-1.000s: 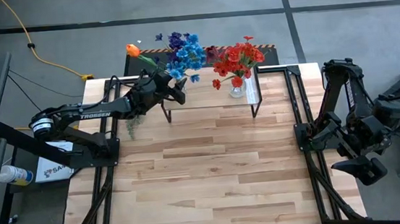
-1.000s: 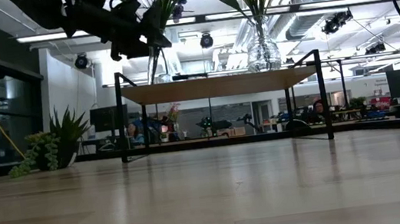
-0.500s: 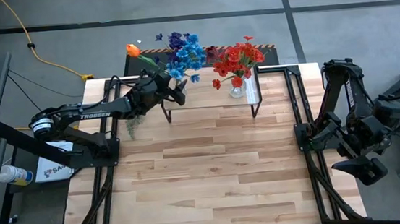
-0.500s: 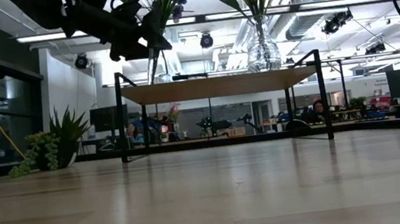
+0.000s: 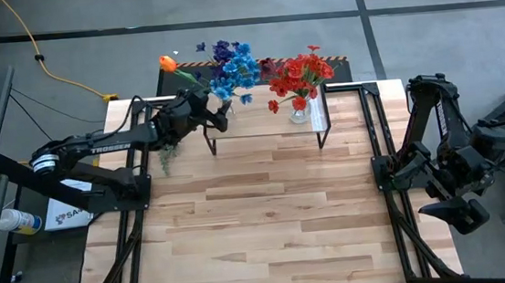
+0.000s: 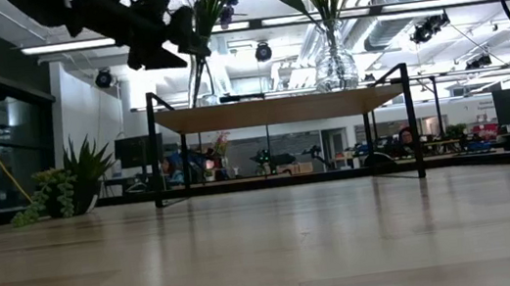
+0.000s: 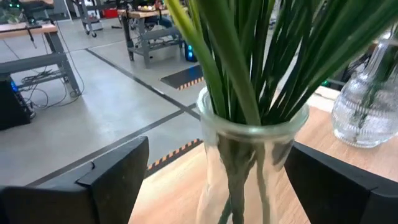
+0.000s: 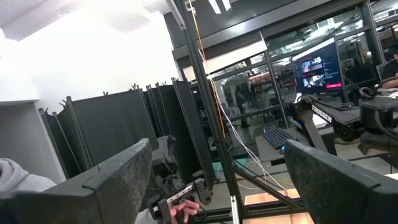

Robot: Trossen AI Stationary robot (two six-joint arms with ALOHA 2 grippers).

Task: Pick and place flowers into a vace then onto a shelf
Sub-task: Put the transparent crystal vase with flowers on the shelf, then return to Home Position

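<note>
A clear vase with green stems stands upright by its base on the shelf's left end. Its blue, purple and orange flowers rise above it. My left gripper is open and level, with one finger on either side of the vase neck and a gap showing on at least one side. In the low view the gripper sits just left of the vase. A second vase with red flowers stands on the shelf's right end. My right gripper is open and empty, parked off the table's right edge.
Small green leafy plants sit on the table by the shelf's left legs. The broad wooden tabletop stretches in front of the shelf. In the right wrist view a person's hand shows in the room beyond.
My left gripper has drawn back a little from the vase toward the table's left edge. The vase with the blue and purple flowers stays upright on the shelf.
</note>
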